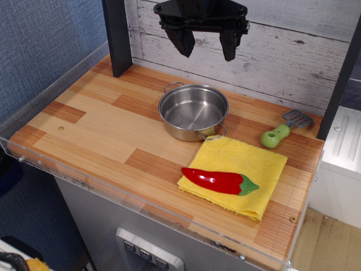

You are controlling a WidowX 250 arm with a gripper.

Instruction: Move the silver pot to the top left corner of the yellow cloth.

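The silver pot point(193, 112) stands upright and empty on the wooden table, its near rim overlapping the top left corner of the yellow cloth point(246, 164). The cloth lies flat to the right front of the pot. My gripper point(206, 50) hangs high above the pot near the back wall, open and empty, its two dark fingers spread apart.
A red pepper point(219, 180) lies on the cloth's front left part. A green-handled spatula point(281, 131) lies at the back right. A dark post point(117, 35) stands at the back left. A clear plastic rim point(141, 208) runs along the table's front edge.
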